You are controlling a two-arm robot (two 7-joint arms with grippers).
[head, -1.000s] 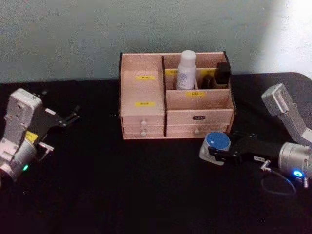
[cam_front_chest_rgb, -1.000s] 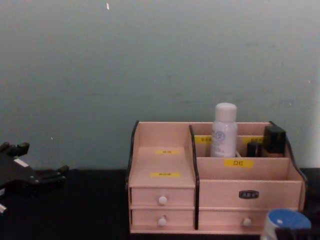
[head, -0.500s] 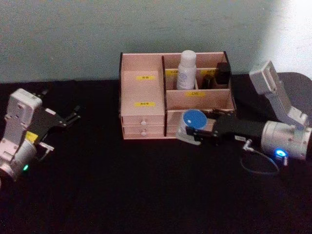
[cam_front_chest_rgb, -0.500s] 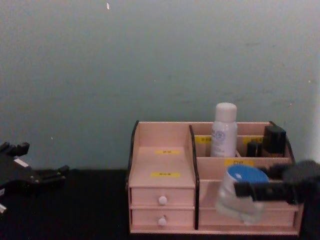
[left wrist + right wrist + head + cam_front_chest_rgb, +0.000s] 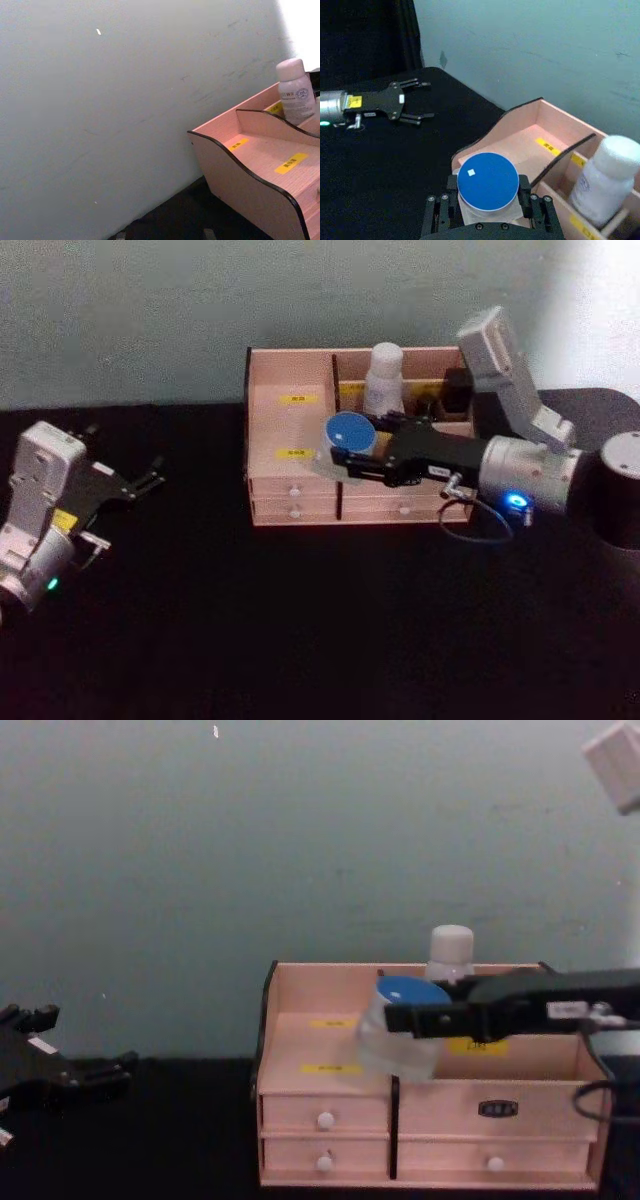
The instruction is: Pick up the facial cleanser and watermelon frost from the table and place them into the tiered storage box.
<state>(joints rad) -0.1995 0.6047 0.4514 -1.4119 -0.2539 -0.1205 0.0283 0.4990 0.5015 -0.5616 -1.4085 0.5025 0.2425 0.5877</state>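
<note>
My right gripper is shut on a clear jar with a blue lid; I cannot tell which of the task's two items it is. It holds the jar in the air over the tiered storage box, near the divider beside the left stepped compartment. The right wrist view has the blue lid between the black fingers, above the box's left compartment. From the chest the jar hangs before the box. A white bottle stands upright in a back compartment. My left gripper rests open at the far left.
Small dark bottles stand in the box's back right compartment. A pale wall rises right behind the box. The black tabletop spreads in front of the box and between the arms. The right arm's white wrist housing stands above the box's right end.
The right gripper has lifted the blue-lidded jar from the table at the box's front right and carried it up and left over the box. The left arm has stayed still.
</note>
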